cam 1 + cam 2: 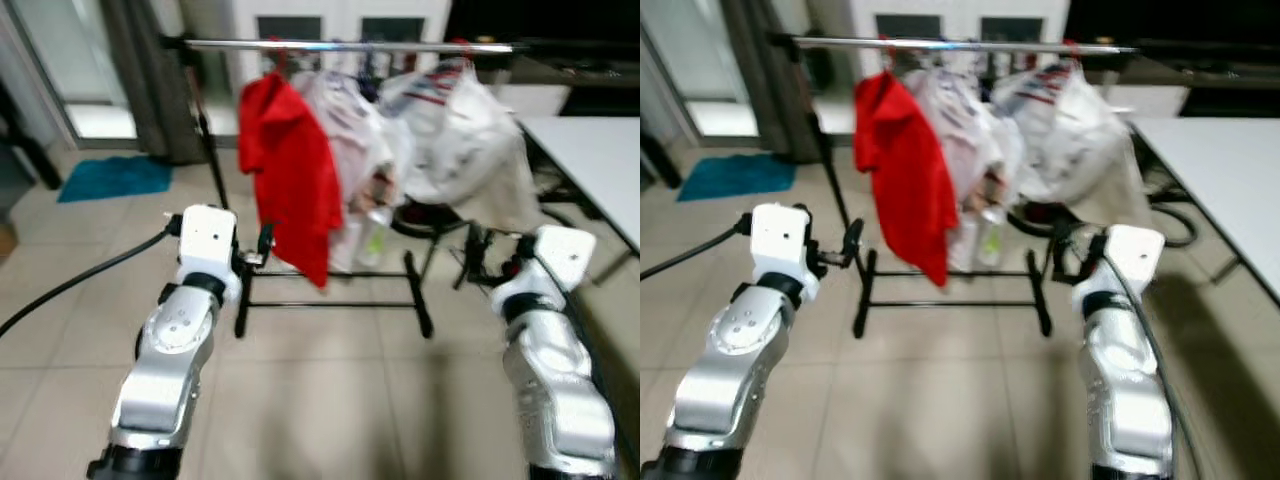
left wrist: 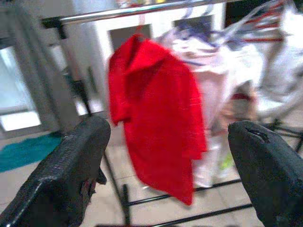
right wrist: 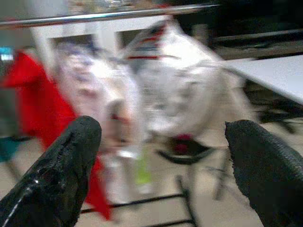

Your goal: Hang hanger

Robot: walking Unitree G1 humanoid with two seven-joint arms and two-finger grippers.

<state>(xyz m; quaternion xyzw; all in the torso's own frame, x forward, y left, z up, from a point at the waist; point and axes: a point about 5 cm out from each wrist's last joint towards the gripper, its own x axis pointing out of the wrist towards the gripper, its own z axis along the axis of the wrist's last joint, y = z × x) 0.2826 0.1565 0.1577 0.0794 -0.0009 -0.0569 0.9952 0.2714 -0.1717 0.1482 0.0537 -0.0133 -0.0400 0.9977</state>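
Rack (image 1: 330, 300) ahead, red top (image 1: 292, 175) hung far left on rail (image 1: 350, 46)
L gripper (image 2: 165, 170) & R gripper (image 3: 161, 170) raised near rack, both wide open, empty

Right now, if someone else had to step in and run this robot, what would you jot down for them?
Left gripper: open, holding nothing, raised toward the red garment.
Right gripper: open, holding nothing, raised toward the pale garments.
Things: the silver clothes rail on its black stand is straight ahead on the tiled floor; the red garment hangs at its left end, pale ones to its right. A white table stands on the right.
Done: clothes already hang on the rail.
Left: neither gripper carries a hanger, so find out which one is to be hung.
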